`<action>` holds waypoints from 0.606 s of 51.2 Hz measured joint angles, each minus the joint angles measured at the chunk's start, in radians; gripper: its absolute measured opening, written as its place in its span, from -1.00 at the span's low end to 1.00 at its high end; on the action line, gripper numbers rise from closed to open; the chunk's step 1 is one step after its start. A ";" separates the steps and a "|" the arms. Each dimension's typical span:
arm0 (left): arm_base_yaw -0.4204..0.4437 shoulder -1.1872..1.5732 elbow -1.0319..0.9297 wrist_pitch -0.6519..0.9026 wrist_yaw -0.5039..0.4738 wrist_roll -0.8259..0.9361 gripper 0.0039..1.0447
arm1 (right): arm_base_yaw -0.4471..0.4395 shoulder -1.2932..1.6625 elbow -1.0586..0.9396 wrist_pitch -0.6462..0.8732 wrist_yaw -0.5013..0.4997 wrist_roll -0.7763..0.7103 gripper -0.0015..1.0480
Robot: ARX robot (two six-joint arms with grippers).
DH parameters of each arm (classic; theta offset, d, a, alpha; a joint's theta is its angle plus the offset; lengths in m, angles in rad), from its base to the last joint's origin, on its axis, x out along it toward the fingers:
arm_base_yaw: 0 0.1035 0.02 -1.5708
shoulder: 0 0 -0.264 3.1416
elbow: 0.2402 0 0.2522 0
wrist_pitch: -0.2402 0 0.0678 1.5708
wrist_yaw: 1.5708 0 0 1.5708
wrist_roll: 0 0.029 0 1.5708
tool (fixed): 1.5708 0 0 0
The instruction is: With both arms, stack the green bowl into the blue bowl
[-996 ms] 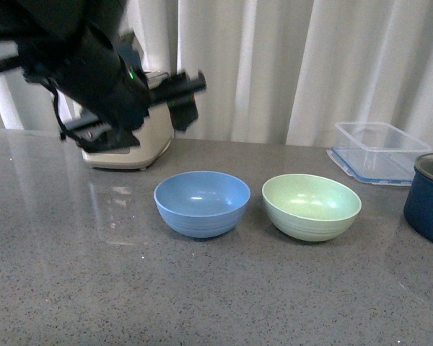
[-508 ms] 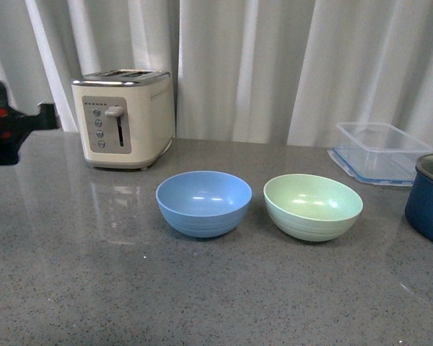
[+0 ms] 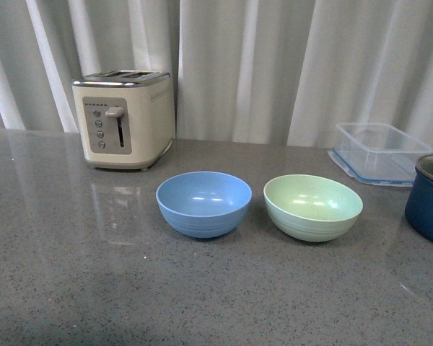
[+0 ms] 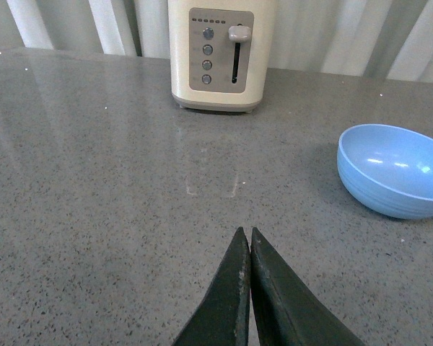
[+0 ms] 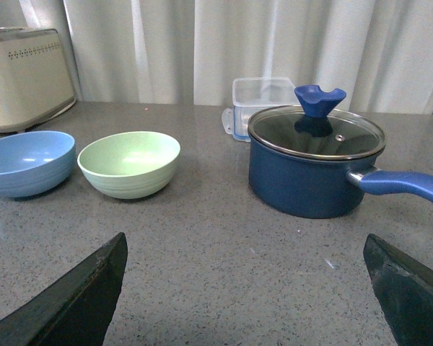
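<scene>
The blue bowl [image 3: 203, 202] and the green bowl [image 3: 313, 206] sit side by side, upright and empty, on the grey counter [image 3: 94, 274]. Neither arm shows in the front view. In the left wrist view my left gripper [image 4: 245, 232] is shut and empty above bare counter, with the blue bowl [image 4: 395, 170] some way off. In the right wrist view my right gripper [image 5: 245, 245] is wide open and empty over the counter, well short of the green bowl [image 5: 130, 163] and the blue bowl [image 5: 25, 162] beyond it.
A cream toaster [image 3: 124, 119] stands at the back left. A clear blue-rimmed container [image 3: 379, 153] sits at the back right. A dark blue pot [image 5: 314, 169] with glass lid and long handle stands close to the green bowl's right.
The left arm, which filled the upper left of the front view a second ago, has pulled away to the left and out of that view. The bowls have not moved.
</scene>
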 joint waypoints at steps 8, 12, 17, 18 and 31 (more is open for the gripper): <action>0.073 -0.115 -0.082 -0.028 0.071 0.000 -0.93 | 0.000 0.000 0.000 0.000 0.000 0.000 0.81; 0.076 -0.168 -0.111 -0.053 0.073 0.000 -0.93 | 0.000 0.000 0.000 0.000 0.000 0.000 0.81; 0.076 -0.224 -0.137 -0.085 0.074 0.000 -0.93 | 0.000 0.000 0.000 0.000 0.000 0.000 0.81; 0.076 -0.230 -0.140 -0.089 0.074 0.000 -0.93 | 0.000 0.000 0.000 0.000 0.000 0.000 0.81; 0.076 -0.367 -0.182 -0.183 0.074 0.000 -0.93 | 0.000 0.000 0.000 0.000 0.000 0.000 0.81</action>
